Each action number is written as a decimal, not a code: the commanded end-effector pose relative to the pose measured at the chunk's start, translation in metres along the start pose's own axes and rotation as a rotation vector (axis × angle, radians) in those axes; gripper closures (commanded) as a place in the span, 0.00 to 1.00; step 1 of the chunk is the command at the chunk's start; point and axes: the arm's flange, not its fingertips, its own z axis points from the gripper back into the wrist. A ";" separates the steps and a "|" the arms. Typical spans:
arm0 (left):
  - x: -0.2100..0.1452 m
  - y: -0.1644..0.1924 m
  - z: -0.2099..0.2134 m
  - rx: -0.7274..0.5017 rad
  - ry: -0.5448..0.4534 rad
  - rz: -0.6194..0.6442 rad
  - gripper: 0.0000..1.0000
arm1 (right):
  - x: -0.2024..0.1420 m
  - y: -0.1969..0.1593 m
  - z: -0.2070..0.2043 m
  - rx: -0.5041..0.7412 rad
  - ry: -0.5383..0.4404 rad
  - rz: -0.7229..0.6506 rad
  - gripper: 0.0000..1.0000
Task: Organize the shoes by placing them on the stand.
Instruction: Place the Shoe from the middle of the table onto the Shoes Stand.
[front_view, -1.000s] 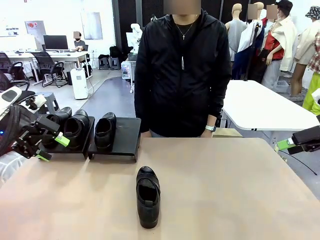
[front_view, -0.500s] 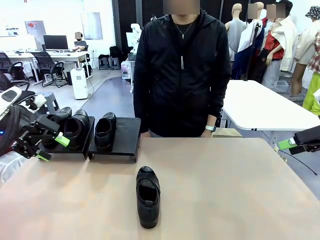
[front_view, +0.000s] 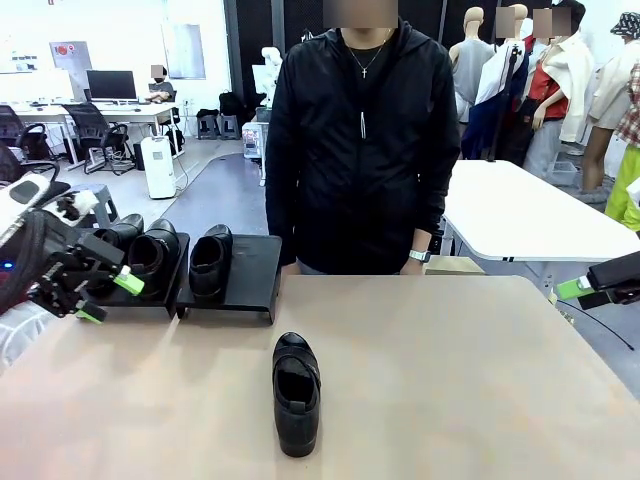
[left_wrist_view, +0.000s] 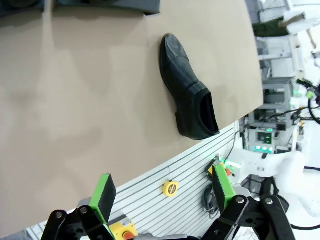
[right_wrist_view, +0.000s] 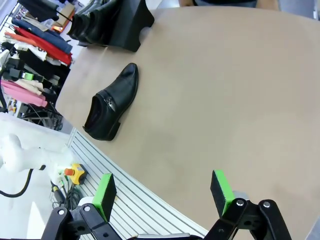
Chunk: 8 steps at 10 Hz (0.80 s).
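One black glossy shoe (front_view: 296, 393) lies alone on the tan table, toe pointing toward the person. It also appears as the shoe (left_wrist_view: 190, 95) in the left wrist view and the shoe (right_wrist_view: 111, 102) in the right wrist view. Three more shoes sit on the black stand (front_view: 252, 278) at the far left: two (front_view: 152, 252) on the left panel and one (front_view: 210, 260) on the right panel. My left gripper (front_view: 108, 298) hovers open in front of the stand's left panel, holding nothing. At the table's right edge my right gripper (front_view: 578, 290) is open and holds nothing.
A person in a black jacket (front_view: 362, 150) stands at the far edge of the table, just right of the stand. Bare tabletop (front_view: 470, 380) stretches right of the lone shoe. A white table (front_view: 530, 215) stands behind on the right.
My left arm has shifted very slightly beside the stand. The shoes and my right gripper have not moved.
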 end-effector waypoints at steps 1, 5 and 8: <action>0.003 -0.061 -0.062 0.163 0.111 0.002 0.00 | 0.002 0.002 0.003 -0.003 0.003 -0.019 0.00; -0.022 -0.163 -0.203 0.572 0.201 -0.064 0.00 | 0.002 0.002 0.003 -0.003 0.003 -0.019 0.00; -0.050 -0.175 -0.219 0.523 0.189 -0.085 0.00 | 0.002 0.002 0.003 -0.003 0.003 -0.019 0.00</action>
